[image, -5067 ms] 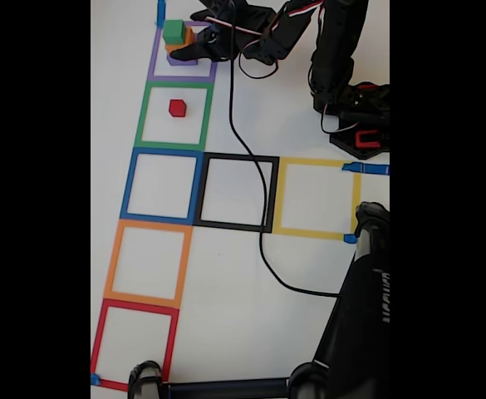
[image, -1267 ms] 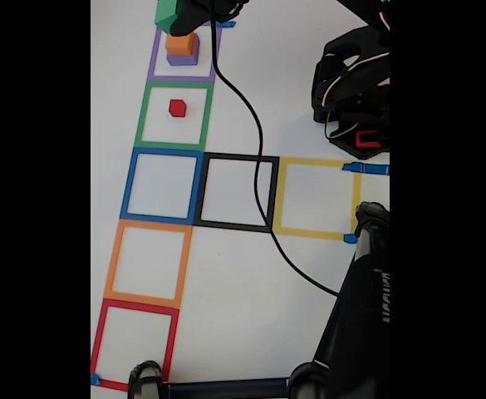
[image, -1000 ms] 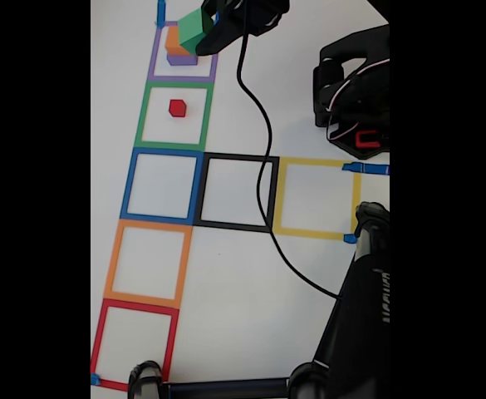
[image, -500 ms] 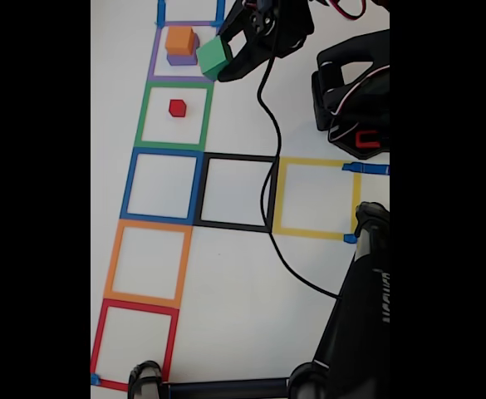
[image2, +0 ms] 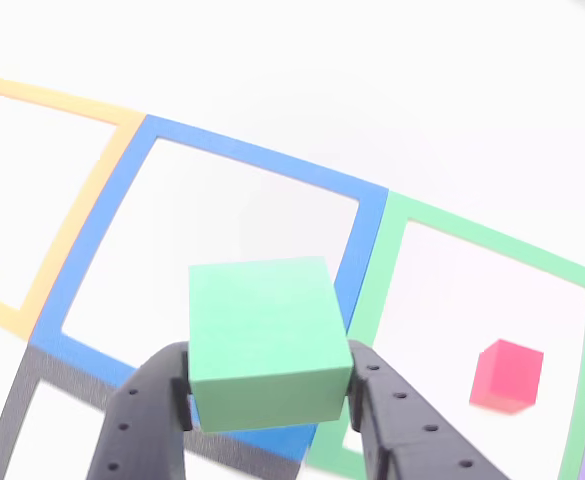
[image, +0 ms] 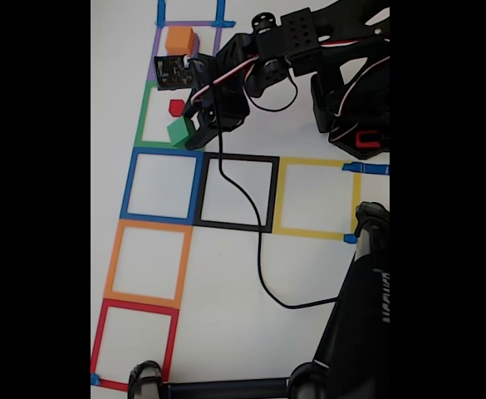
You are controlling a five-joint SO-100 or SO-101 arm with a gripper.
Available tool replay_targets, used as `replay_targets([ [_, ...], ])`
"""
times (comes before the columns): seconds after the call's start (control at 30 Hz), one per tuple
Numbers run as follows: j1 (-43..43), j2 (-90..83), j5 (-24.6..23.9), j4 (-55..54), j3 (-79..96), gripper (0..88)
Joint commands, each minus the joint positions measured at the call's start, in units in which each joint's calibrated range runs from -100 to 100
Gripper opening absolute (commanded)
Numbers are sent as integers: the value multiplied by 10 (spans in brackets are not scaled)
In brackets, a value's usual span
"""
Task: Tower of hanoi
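tool clenched on green cube, lower centre of other view | cube above blue/green square border | red cube in green square, upper left of fixed view | orange cube in purple square, top left

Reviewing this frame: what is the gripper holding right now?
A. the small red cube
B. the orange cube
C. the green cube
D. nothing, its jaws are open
C. In the other view the gripper has a finger on each side of the green cube, while the small red cube sits alone in the green square and the orange cube stays on its stack.
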Motion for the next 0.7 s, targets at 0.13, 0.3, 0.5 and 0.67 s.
replay_targets([
  [0.13,-1,183,7,-368,65,83],
  [0.3,-4,278,7,-522,99,85],
  [0.5,-11,378,7,-664,125,84],
  [0.67,-25,448,7,-750,119,90],
])
